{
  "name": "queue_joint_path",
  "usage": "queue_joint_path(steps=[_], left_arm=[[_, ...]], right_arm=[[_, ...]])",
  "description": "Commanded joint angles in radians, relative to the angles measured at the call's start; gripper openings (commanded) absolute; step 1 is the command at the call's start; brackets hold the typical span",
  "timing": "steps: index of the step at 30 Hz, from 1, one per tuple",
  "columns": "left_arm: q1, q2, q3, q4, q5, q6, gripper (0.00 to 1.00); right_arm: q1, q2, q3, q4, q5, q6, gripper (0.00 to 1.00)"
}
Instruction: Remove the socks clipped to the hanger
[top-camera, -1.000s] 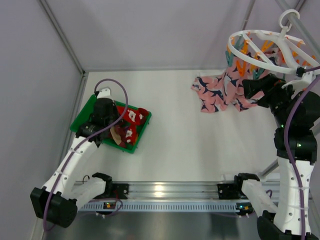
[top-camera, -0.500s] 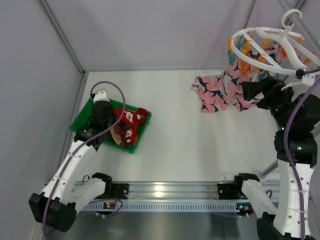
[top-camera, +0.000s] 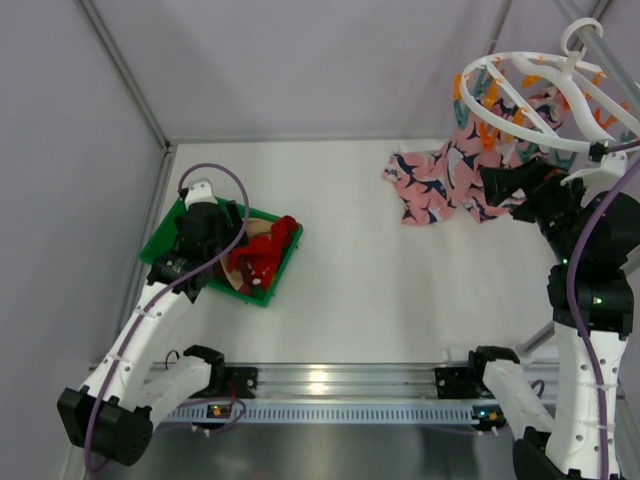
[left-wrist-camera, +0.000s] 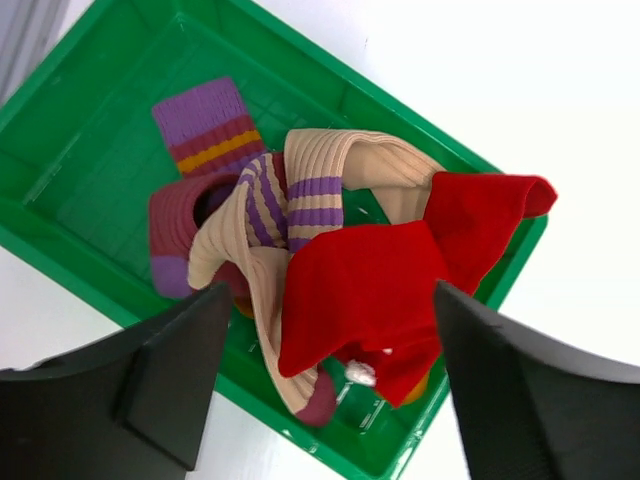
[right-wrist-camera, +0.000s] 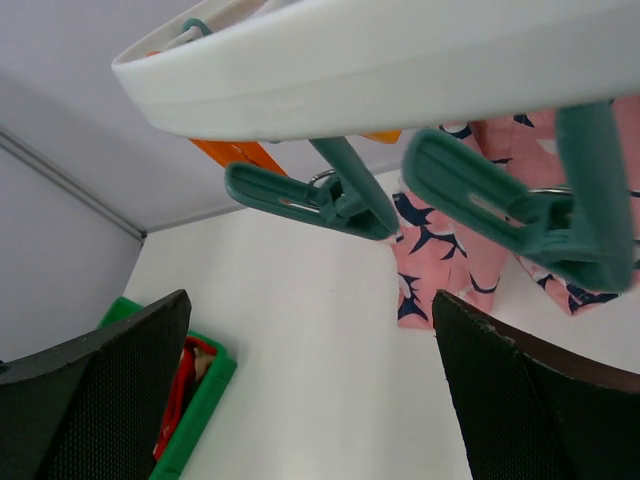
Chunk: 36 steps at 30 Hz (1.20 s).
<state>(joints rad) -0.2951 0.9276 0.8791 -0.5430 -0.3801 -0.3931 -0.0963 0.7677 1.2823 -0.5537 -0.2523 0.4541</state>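
Left gripper: The left gripper (top-camera: 213, 232) (left-wrist-camera: 330, 300) hung over the green tray (top-camera: 163, 238) (left-wrist-camera: 90, 70), its two fingers spread wide with nothing between them.
Socks: A heap of socks (top-camera: 258, 255) lay inside the tray. A bright red sock (left-wrist-camera: 370, 290) lay on top, across a tan sock (left-wrist-camera: 300, 200) banded in purple. A maroon sock (left-wrist-camera: 190, 215) with a purple and orange striped cuff lay beneath them.
Tray: It sat at the left of the white table (top-camera: 350, 250), well apart from the hanger.
Right gripper: The right gripper (top-camera: 497, 180) (right-wrist-camera: 310, 300) was raised just under the hanger's rim, fingers fully apart and empty.
Hanger: The round white hanger (top-camera: 520, 100) (right-wrist-camera: 380, 60) hung at the far right (hook uppermost). Teal pegs (right-wrist-camera: 310, 195) and orange pegs (right-wrist-camera: 240, 152) dangled from its ring.
Cloth: A pink cloth (top-camera: 430, 180) (right-wrist-camera: 450, 270) with a navy and white print trailed from under the hanger onto the table. Whether a peg gripped it could not be told.
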Motion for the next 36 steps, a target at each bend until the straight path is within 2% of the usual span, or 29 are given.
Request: queue_joint_path(steps=[1, 2, 3, 12, 16, 20, 25, 31, 36], left_arm=[[0.005, 0.005, 0.014, 0.011, 0.010, -0.006, 0.89], [0.007, 0.007, 0.017, 0.009, 0.012, -0.006, 0.97], [0.005, 0.005, 0.017, 0.011, 0.014, -0.009, 0.98], [0.005, -0.038, 0.050, 0.012, 0.067, -0.029, 0.98], [0.005, -0.049, 0.089, 0.015, 0.145, -0.061, 0.98], [0.004, -0.009, 0.133, 0.018, 0.292, -0.105, 0.99], [-0.013, 0.030, 0.118, 0.067, 0.440, -0.164, 0.99], [-0.208, 0.040, 0.055, 0.146, 0.435, -0.220, 0.99], [-0.300, 0.028, -0.009, 0.212, 0.449, -0.282, 0.98]], right_arm=[[-0.005, -0.015, -0.012, 0.008, -0.021, 0.003, 0.99], [-0.005, -0.015, -0.018, 0.009, -0.027, 0.006, 0.99], [-0.005, -0.015, -0.021, 0.009, -0.033, 0.006, 1.00], [-0.005, -0.036, -0.058, -0.015, -0.033, 0.006, 0.99], [-0.005, -0.057, -0.101, -0.028, -0.039, 0.008, 0.99], [-0.005, -0.064, -0.141, -0.051, -0.071, 0.017, 0.99], [-0.002, -0.065, -0.224, -0.069, -0.139, 0.037, 1.00], [0.007, -0.102, -0.342, -0.071, -0.200, 0.017, 0.99], [0.012, -0.149, -0.446, -0.045, -0.222, 0.031, 1.00]])
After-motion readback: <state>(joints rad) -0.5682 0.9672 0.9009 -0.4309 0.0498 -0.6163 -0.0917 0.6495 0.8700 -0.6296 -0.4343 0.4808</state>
